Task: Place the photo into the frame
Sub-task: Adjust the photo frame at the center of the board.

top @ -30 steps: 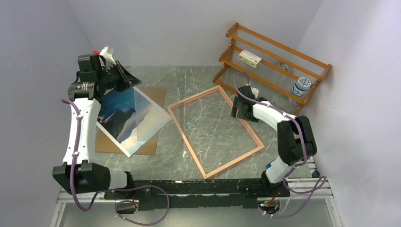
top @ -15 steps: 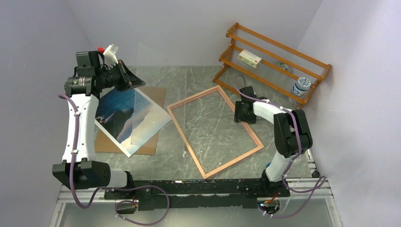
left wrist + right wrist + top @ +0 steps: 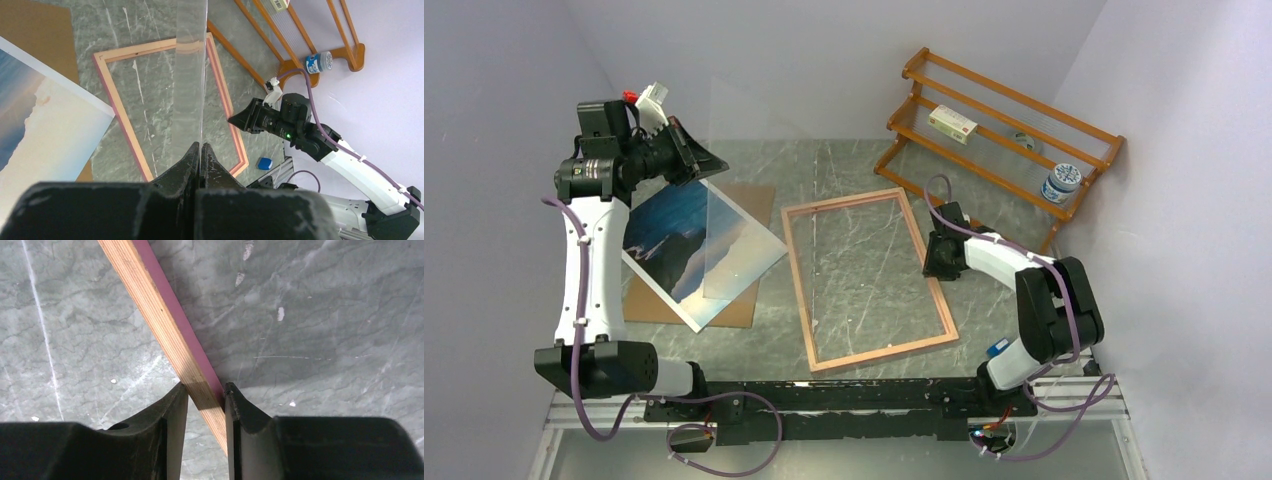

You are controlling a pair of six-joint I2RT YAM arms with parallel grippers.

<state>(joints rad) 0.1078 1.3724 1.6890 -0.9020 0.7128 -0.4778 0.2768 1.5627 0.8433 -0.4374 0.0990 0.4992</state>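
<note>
From above, the grey marbled bench [image 3: 854, 160] carries the large pink-and-wood rectangular picture frame [image 3: 797, 290], lying flat near its middle. The right hand [image 3: 939, 258] sits on the frame's right rail. To the left, the photo [image 3: 674, 235], a big paper print of blue sea and bright cloud with a white border, lies face up on a brown backing board [image 3: 649, 300], just beside the frame but apart from it. The left hand [image 3: 689, 155] is raised over the photo's far corner, gripping a clear glass-like sheet [image 3: 734, 210] that stands tilted above the print. An orange wooden rack [image 3: 1004, 130] stands at the far right, holding a small box [image 3: 954, 123] and a blue-and-white jar [image 3: 1061, 183].

In the left wrist view, the left hand [image 3: 199, 150] has its 2 fingers pressed together on the edge of the clear sheet [image 3: 190, 75], seen almost edge-on. Below lie the frame [image 3: 120, 117] and the photo [image 3: 40, 120].

In the right wrist view, the right hand [image 3: 206, 395] is clamped on the frame [image 3: 155, 305], 1 finger touching each side of the rail, light wood face up and pink along its edge.
</note>
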